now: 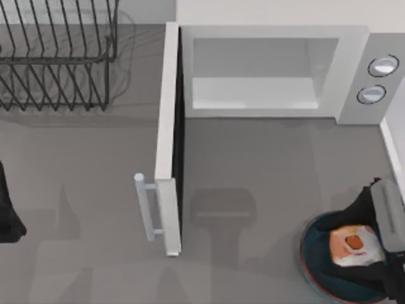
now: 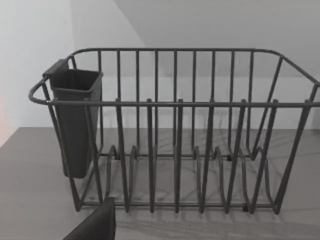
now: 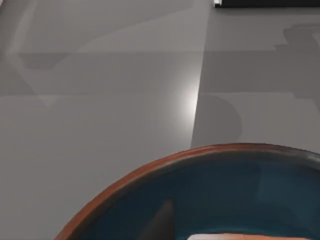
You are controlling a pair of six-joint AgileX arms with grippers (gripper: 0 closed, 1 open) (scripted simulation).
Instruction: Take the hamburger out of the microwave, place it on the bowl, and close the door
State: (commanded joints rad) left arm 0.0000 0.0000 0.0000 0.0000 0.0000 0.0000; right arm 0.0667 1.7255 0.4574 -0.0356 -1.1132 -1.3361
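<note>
I've got the hamburger (image 1: 354, 244) out and over the bowl (image 1: 316, 269) at five o'clock, under my right gripper (image 1: 370, 244); whether it's let go I can't tell; microwave (image 1: 278, 69) cavity empty; door (image 1: 169, 136) wide open, closing remains; left arm parked at nine o'clock.

A whitish-cream hamburger (image 1: 354, 244) with an orange-red spot sat in the dark teal, brown-rimmed bowl (image 1: 313, 263) at the table's near right. The white microwave (image 1: 345, 69) stood far, cavity vacant, its door (image 1: 168, 139) swung wide open leftward.
</note>
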